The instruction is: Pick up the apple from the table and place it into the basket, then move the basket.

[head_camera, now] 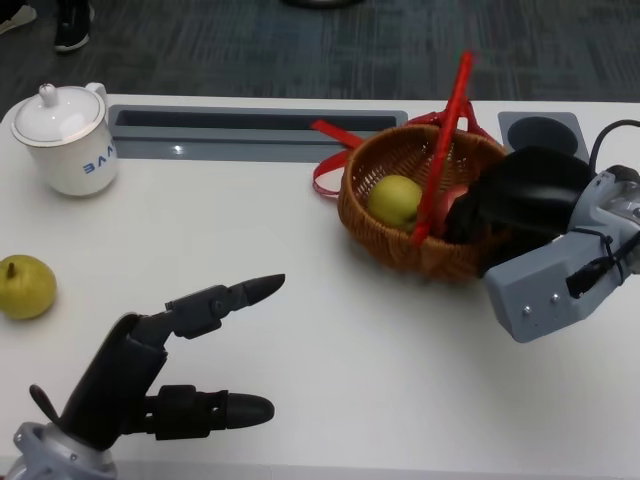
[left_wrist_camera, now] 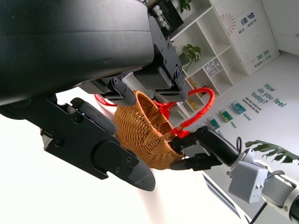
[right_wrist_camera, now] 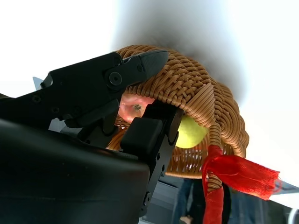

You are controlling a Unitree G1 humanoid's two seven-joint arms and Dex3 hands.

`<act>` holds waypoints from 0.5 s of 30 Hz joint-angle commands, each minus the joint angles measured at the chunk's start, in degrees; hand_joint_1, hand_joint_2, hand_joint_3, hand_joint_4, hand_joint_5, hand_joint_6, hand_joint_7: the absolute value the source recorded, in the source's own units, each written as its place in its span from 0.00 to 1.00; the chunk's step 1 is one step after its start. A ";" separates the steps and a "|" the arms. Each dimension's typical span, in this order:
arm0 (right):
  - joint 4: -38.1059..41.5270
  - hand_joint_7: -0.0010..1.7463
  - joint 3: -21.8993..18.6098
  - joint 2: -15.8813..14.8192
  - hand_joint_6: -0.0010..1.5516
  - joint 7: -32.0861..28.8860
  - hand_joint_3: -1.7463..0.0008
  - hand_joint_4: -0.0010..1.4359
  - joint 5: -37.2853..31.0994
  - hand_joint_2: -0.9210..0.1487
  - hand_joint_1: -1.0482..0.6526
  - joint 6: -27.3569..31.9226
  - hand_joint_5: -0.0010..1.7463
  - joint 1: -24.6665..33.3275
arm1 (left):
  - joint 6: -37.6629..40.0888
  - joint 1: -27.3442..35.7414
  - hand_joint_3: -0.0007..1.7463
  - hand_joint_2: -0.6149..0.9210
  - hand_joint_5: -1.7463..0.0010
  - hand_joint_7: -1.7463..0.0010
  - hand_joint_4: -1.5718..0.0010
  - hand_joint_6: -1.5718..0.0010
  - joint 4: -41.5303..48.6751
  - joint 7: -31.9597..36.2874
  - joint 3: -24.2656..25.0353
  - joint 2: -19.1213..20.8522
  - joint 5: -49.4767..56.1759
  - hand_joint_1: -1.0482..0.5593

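At the far left of the table (head_camera: 330, 380), near its back edge, stands a white lidded mug (head_camera: 62, 138) with blue lettering. Nearer to me, by the left edge, lies a yellow-green pear (head_camera: 25, 286), well apart from everything else.

My left hand (head_camera: 160, 365) hovers well above the near part of the table, its fingers spread and stretched forward, holding nothing. In my left wrist view those fingers (left_wrist_camera: 117, 161) point toward the basket but stay apart from it.

Along the back of the table runs a grey recessed tray (head_camera: 255, 130).

Right of centre stands the wicker basket (head_camera: 400, 235), with a red-wrapped handle (head_camera: 445, 150) rising over it and red ribbon (head_camera: 335, 160) trailing off its left side. Inside lies a yellow-green fruit (head_camera: 395, 198), and beside it, toward my right hand, the red apple (right_wrist_camera: 135, 106), which my right wrist view shows most plainly.

My right hand (head_camera: 520, 200) is at the basket's right rim. One finger (right_wrist_camera: 117, 77) lies over the outside of the woven wall while others reach inside close to the apple, so the rim sits between them. I cannot tell whether they press on it or whether they touch the apple.
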 commanded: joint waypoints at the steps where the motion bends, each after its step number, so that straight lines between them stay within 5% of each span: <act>1: 1.58 0.00 -1.32 0.24 0.74 1.14 1.00 0.72 0.82 0.08 0.43 5.06 0.48 -1.97 | -1.45 0.29 0.00 0.88 1.00 1.00 0.57 0.59 0.47 1.02 0.88 0.63 0.22 0.34; 6: 2.80 0.00 -1.90 1.18 0.73 2.34 1.00 0.61 0.76 0.07 0.43 13.34 0.48 -3.00 | -1.50 1.47 0.00 0.88 1.00 1.00 0.57 0.59 -0.12 1.10 1.30 0.54 0.14 0.34; 11: 3.30 0.00 -3.28 1.66 0.68 5.08 1.00 0.75 1.39 0.05 0.44 20.02 0.12 -4.70 | -1.91 3.38 0.00 0.89 1.00 1.00 0.57 0.60 -0.63 1.17 1.78 0.67 -0.39 0.34; 15: 3.47 0.00 -5.13 2.05 0.68 6.10 1.00 0.77 2.27 0.05 0.42 22.80 0.06 -5.46 | -2.19 4.69 0.00 0.89 1.00 1.00 0.57 0.60 -0.77 1.38 2.06 0.61 -0.63 0.35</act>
